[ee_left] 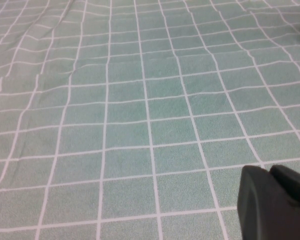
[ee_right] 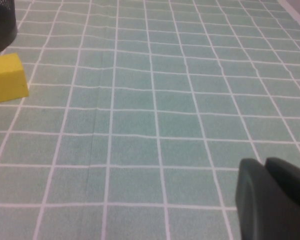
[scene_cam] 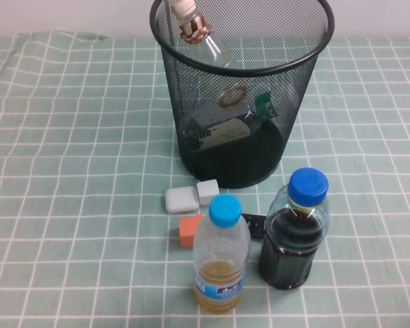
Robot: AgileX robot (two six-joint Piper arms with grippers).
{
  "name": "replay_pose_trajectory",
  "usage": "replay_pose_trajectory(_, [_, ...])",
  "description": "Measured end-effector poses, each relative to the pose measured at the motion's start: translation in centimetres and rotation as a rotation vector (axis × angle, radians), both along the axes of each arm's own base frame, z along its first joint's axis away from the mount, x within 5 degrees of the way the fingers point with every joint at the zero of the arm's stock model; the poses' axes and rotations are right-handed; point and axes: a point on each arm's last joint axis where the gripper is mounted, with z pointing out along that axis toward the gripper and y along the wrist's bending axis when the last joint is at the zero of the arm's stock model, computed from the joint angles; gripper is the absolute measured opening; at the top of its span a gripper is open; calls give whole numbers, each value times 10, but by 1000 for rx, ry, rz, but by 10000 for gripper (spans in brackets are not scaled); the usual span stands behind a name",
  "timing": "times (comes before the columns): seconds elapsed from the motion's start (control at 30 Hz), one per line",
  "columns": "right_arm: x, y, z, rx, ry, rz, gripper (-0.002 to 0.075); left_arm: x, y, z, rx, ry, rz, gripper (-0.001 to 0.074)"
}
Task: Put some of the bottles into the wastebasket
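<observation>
The black wire-mesh wastebasket (scene_cam: 191,102) stands at the back centre of the high view. A tall, slender clear bottle with a beige cap and brown neck band (scene_cam: 199,35) leans inside it against the far-left rim. A bottle with a green label (scene_cam: 225,130) lies at its bottom, seen through the mesh. Two blue-capped bottles stand upright in front: one with yellow liquid (scene_cam: 221,260), one with dark liquid (scene_cam: 294,242). Neither arm shows in the high view. My left gripper (ee_left: 270,170) is shut and empty over bare cloth. My right gripper (ee_right: 265,162) is shut and empty over bare cloth.
Two small white blocks (scene_cam: 182,199) (scene_cam: 208,192), an orange block (scene_cam: 190,230) and a small black item (scene_cam: 254,224) lie between the basket and the standing bottles. A yellow block (ee_right: 8,77) sits by the basket's base (ee_right: 1,25). Green checked cloth (scene_cam: 68,171) covers the table.
</observation>
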Motion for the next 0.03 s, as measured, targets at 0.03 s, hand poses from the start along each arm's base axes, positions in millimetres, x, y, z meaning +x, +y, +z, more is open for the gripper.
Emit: replay_pose_trajectory(0.03, [0, 0, 0, 0, 0, 0, -6, 0, 0, 0, 0, 0, 0, -1])
